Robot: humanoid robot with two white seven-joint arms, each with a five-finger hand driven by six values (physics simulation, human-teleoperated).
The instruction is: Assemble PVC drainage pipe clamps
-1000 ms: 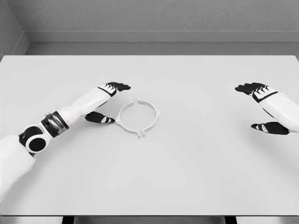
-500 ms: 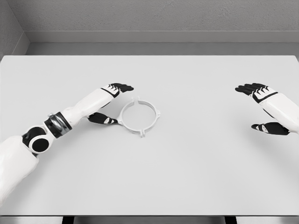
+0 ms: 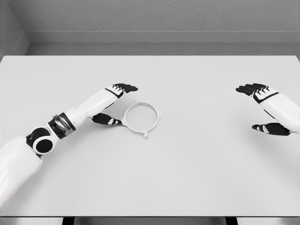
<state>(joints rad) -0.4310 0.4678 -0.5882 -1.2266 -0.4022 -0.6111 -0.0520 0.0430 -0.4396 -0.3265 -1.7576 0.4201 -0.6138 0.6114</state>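
A white ring-shaped pipe clamp (image 3: 142, 117) with small tabs on its rim lies flat on the white table (image 3: 187, 164), left of centre. My left hand (image 3: 117, 104) is open beside the clamp's left edge: the fingers (image 3: 125, 87) reach past its far-left rim and the thumb (image 3: 107, 120) touches or nearly touches its near-left rim. My right hand (image 3: 260, 108) hovers open far to the right, well away from the clamp, holding nothing.
The table's far edge is separated from a grey wall (image 3: 154, 18) at the back by a strip of grey floor. Its near edge runs along the bottom of the view.
My left hand has slid right toward the clamp, and the clamp has shifted slightly right and nearer. The right hand has stayed put.
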